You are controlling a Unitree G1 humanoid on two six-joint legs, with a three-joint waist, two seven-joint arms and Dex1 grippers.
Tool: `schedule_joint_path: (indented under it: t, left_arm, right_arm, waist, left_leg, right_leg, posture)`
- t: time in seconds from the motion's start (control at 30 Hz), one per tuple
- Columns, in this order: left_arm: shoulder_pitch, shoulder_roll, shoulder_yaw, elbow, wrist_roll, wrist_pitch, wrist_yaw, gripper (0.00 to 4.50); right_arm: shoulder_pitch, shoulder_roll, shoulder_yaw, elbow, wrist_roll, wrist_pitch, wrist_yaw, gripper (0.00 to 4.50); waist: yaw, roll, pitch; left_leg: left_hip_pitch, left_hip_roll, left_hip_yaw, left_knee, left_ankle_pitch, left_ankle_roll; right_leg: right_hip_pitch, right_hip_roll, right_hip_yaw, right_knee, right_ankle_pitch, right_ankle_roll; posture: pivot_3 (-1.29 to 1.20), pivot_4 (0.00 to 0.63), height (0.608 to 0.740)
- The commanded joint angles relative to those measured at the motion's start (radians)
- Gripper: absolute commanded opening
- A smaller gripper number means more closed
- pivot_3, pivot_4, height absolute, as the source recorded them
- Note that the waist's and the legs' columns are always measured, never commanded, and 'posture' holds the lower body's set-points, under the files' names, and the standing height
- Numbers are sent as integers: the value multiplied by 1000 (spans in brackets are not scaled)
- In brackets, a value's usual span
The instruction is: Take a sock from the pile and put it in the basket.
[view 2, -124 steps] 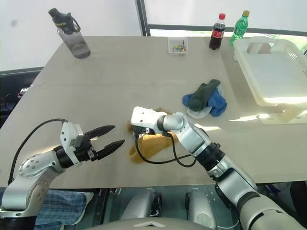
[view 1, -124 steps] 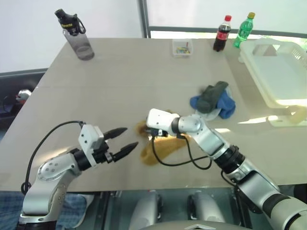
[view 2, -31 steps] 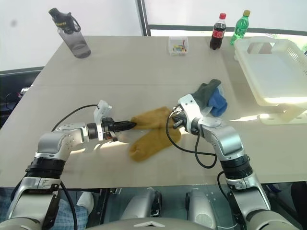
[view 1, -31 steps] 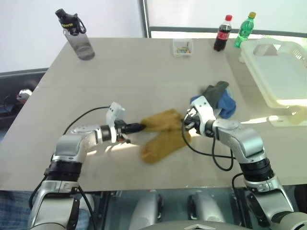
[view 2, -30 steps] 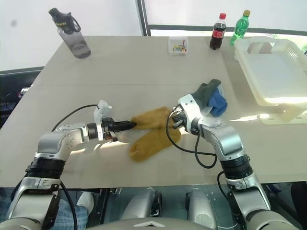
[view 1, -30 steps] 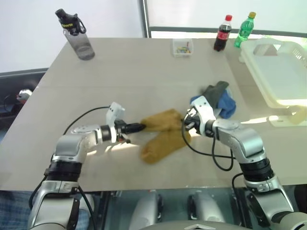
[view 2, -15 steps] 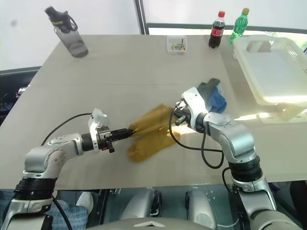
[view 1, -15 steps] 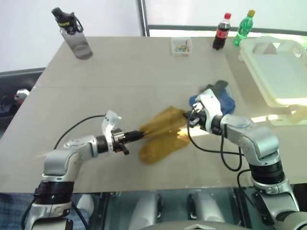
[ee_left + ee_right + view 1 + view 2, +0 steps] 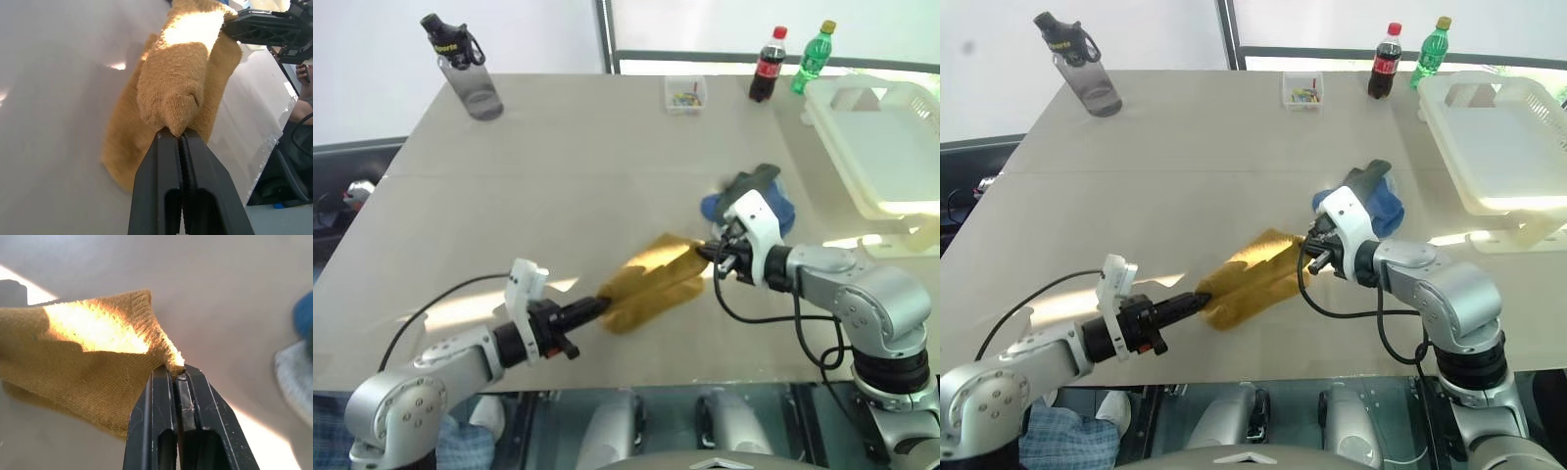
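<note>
The mustard-yellow sock (image 9: 651, 282) hangs stretched between both grippers, just above the table near its front. My left gripper (image 9: 599, 305) is shut on the sock's near end; in the left wrist view the knit bunches over the closed fingertips (image 9: 168, 139). My right gripper (image 9: 706, 253) is shut on the sock's far edge (image 9: 88, 347). The rest of the pile (image 9: 754, 199), blue and dark grey-green socks, lies right behind the right gripper. The off-white basket (image 9: 862, 186) stands at the table's right edge.
A dark water bottle (image 9: 470, 70) stands at the far left. A small clear box (image 9: 685, 95), a cola bottle (image 9: 766, 69) and a green bottle (image 9: 811, 61) line the far edge. The table's front edge (image 9: 636, 377) runs just below the sock.
Both grippers have closed on the sock, and the right one has moved toward the pile. The sock is now stretched out, its right end toward the pile.
</note>
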Motion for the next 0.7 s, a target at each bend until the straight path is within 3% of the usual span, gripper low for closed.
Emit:
schedule_joint_path:
  t: [0.03,0.27,0.7]
  left_arm:
    - [36,7,2,-54,-104,-5,49,62]
    - [58,50,-18,-56,-105,-58,80,62]
    - [92,109,-55,-37,-64,-146,67,62]
  right_arm:
    - [11,-15,-16,-46,27,20,-4,0]
    - [25,-37,22,-19,27,-6,-2,0]
    - [5,25,107,89,-30,-125,-45,0]
  waist:
    - [2,0,0]
    - [1,0,0]
    - [2,0,0]
  left_leg:
    - [0,0,0,0,0,0]
    - [0,0,0,5,0,0]
    - [0,0,0,5,0,0]
  right_leg:
    - [0,0,0,0,0,0]
    - [0,1,0,5,0,0]
    - [0,1,0,5,0,0]
  posture:
    - [0,150,740]
    - [0,150,740]
    - [0,150,740]
